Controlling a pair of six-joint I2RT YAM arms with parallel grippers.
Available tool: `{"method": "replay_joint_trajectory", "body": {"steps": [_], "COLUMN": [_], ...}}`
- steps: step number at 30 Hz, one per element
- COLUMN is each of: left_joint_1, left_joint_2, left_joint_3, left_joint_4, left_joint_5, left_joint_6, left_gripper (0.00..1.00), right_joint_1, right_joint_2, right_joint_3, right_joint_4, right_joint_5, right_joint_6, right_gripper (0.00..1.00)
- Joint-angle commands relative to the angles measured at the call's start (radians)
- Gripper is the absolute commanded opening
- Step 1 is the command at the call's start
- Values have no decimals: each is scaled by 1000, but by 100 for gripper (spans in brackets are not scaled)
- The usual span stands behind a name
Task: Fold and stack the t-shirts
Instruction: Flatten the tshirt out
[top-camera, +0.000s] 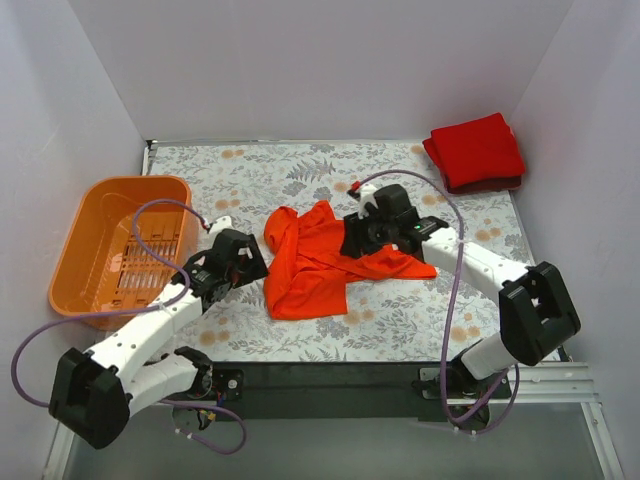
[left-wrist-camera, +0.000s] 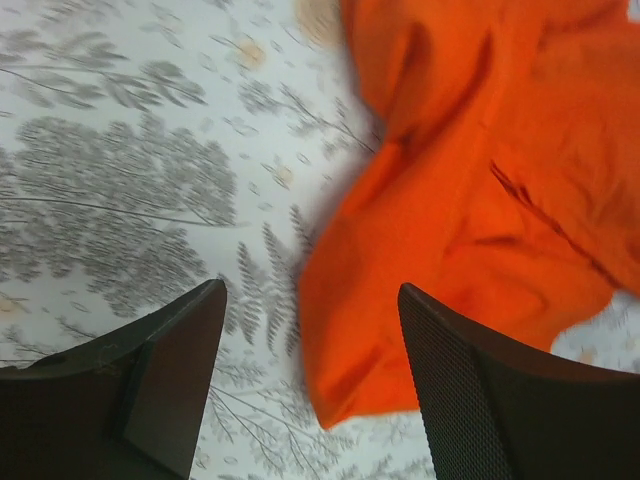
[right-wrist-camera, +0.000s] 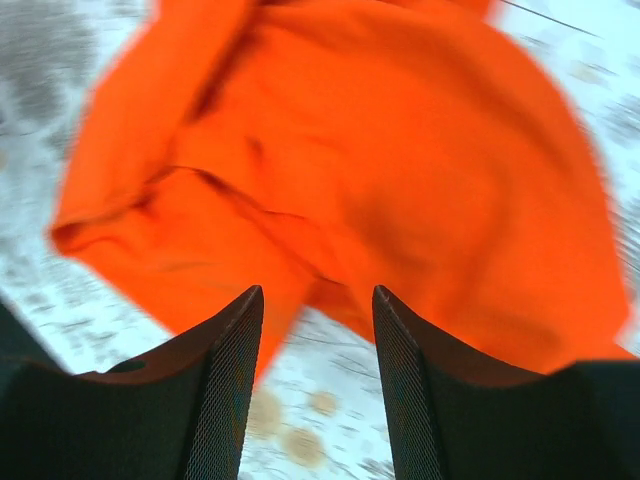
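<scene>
**Rumpled orange-red t-shirt (top-camera: 310, 265) lying at centre**

Your left gripper (left-wrist-camera: 310, 290) is hanging spread and empty just beside its soft, creased cloth. Your right gripper (right-wrist-camera: 318, 292) is gaping over it. Only the top view is showing you the folded deeper red t-shirt (top-camera: 475, 152), far right.

Bright, even light; wrist views blurred.
The overhead view is sharp, with soft shadows; in both wrist views the orange shirt (right-wrist-camera: 350, 180) and leafy tablecloth (left-wrist-camera: 120, 180) smear, most in the right one.
</scene>
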Motion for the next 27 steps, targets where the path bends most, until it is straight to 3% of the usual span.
{"method": "replay_joint_trajectory", "body": {"steps": [1, 7, 14, 20, 27], "left_joint_1": [-102, -254, -426, -452, -443], "left_joint_2": [56, 260, 516, 610, 581], "left_joint_3": [106, 247, 369, 387, 387], "left_joint_4": [-103, -226, -396, -461, -498], "left_joint_5": [67, -125, -323, -447, -522], "left_joint_6": [-7, -39, -117, -155, -212], "left_gripper": [70, 74, 75, 75, 65], "right_joint_1": [-96, -202, -280, -294, -358], "right_joint_2": [-29, 9, 132, 162, 204], "right_joint_3": [-69, -66, -66, -74, -86], "right_joint_4": [-40, -18, 5, 39, 52], "right_joint_5": [74, 143, 60, 55, 65], "right_joint_6": [-60, -76, -66, -60, -46], "right_gripper": [54, 56, 56, 56, 56]}}
